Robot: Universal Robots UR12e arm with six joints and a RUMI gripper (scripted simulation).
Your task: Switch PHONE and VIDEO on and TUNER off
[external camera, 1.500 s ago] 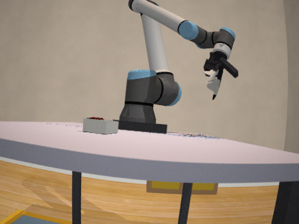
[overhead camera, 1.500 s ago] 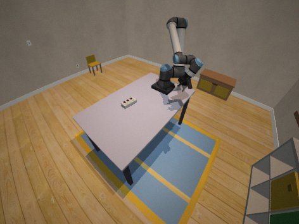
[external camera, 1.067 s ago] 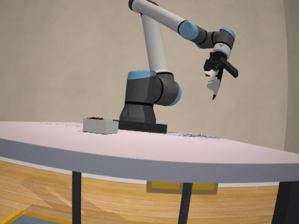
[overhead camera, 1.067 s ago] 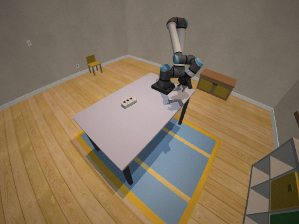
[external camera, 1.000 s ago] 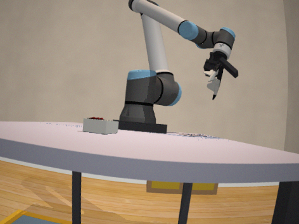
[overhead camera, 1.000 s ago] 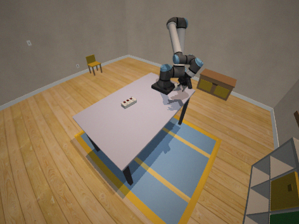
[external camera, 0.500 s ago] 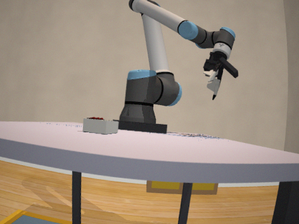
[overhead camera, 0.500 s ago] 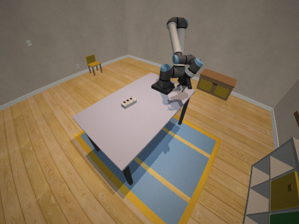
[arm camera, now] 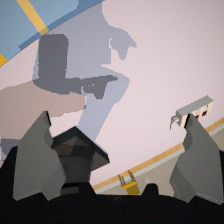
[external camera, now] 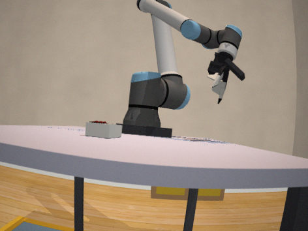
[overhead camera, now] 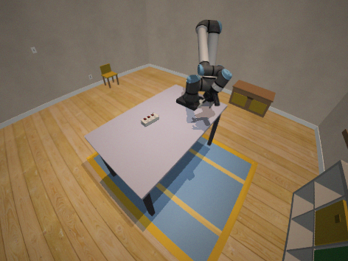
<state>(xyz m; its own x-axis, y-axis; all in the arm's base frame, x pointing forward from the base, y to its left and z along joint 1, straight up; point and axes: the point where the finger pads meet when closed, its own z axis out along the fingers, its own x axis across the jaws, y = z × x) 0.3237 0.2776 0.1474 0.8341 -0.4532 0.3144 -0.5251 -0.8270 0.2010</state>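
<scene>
The power strip (overhead camera: 150,119) (external camera: 103,129) (arm camera: 195,111) is a small white box with three red switches on top. It lies right way up near the middle of the white table (overhead camera: 147,155) (external camera: 183,160). I cannot read its labels or the switch positions. My gripper (overhead camera: 214,99) (external camera: 220,92) (arm camera: 117,113) is open and empty. It hangs in the air beside the arm's base (overhead camera: 189,101) (external camera: 147,128), near the table's far corner, well away from the strip. In the wrist view the strip shows small beyond the right finger.
The arm's base stands on the table's far end. A wooden cabinet (overhead camera: 253,97) stands by the wall behind the table, a yellow chair (overhead camera: 109,74) at the far left, and a shelf unit (overhead camera: 321,214) at the front right. A blue and yellow rug (overhead camera: 206,189) lies under the table.
</scene>
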